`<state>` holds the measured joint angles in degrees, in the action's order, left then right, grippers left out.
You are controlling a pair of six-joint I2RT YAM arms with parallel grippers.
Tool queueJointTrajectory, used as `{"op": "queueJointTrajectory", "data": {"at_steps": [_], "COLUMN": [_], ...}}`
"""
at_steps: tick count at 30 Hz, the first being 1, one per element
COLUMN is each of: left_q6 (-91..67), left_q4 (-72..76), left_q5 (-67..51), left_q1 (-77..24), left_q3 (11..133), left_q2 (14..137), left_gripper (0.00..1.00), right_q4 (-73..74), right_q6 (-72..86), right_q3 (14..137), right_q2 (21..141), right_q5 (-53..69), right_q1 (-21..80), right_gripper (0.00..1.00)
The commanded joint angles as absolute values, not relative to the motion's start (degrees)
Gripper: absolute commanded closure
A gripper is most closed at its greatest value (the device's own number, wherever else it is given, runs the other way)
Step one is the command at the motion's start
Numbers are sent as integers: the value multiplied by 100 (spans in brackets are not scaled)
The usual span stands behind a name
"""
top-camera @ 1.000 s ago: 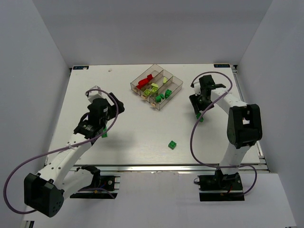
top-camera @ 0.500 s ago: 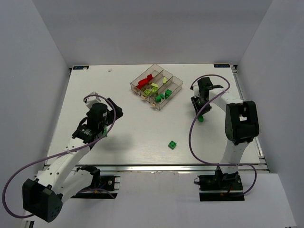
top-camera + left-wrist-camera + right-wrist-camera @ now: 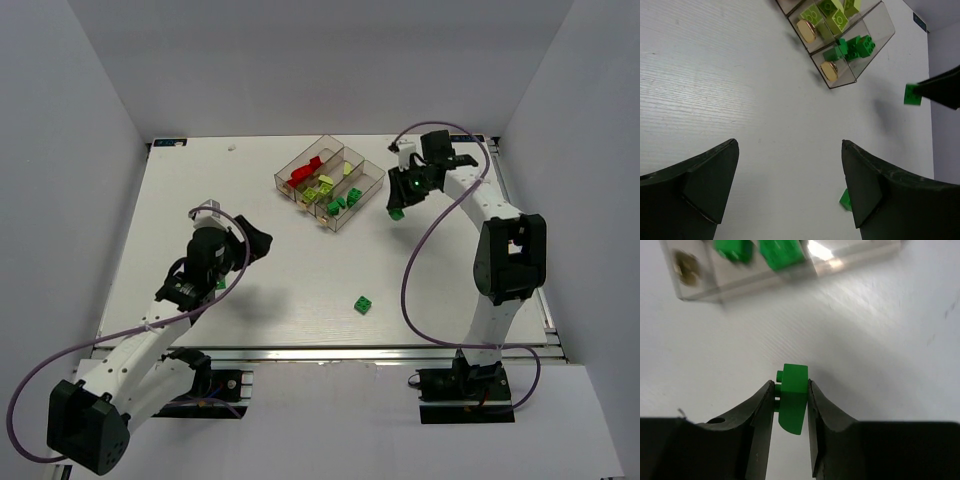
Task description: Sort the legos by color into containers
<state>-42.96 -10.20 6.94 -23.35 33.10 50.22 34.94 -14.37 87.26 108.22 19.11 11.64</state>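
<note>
The containers [image 3: 330, 180] stand at the back middle of the table, joined clear compartments. One holds red legos [image 3: 303, 173], one pale yellow-green legos [image 3: 322, 190], one dark green legos [image 3: 345, 200]. My right gripper [image 3: 398, 208] hangs just right of the containers, shut on a green lego [image 3: 397, 213]. The right wrist view shows that lego [image 3: 792, 395] pinched between the fingers, above the table and short of the containers' wall [image 3: 765, 275]. My left gripper [image 3: 250, 245] is open over the left half, with only bare table between its fingers [image 3: 790, 145].
A loose green lego [image 3: 363, 304] lies near the front middle. Another green lego [image 3: 221, 284] shows beside the left arm. In the left wrist view a green lego [image 3: 845, 199] peeks from behind one finger, and the containers [image 3: 860, 55] lie far ahead.
My right gripper closed on a green lego lying right of the containers, lifted it and carried it back and left. The left arm swung slightly right, still open.
</note>
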Motion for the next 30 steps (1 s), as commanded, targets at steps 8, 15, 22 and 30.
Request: {"op": "queueJointTrajectory", "data": {"at_steps": [8,15,22,30], "left_q6": [-4447,-4491,-4632,-4492], "left_q4": [-439,-448,-378,200], "left_q5": [9,-264,-316,-483], "left_q1": [-2312,-2320,-2417,-2812], "left_q3": [3041,3041,2944,3093], "left_q2": [5124,5159,5194,5624], "left_gripper": [8,8,8,10], "right_q4": [1760,563,97,70], "right_q6": [-1521,-1178,-1354,-1362], "right_q3": [9589,9984,10125,10116], "right_q2": [11056,11777,12199,12314], "right_q5": [3683,3042,2681,2654], "right_q1": [1485,1538,1538,1547], "right_gripper": [85,77,58,38]}}
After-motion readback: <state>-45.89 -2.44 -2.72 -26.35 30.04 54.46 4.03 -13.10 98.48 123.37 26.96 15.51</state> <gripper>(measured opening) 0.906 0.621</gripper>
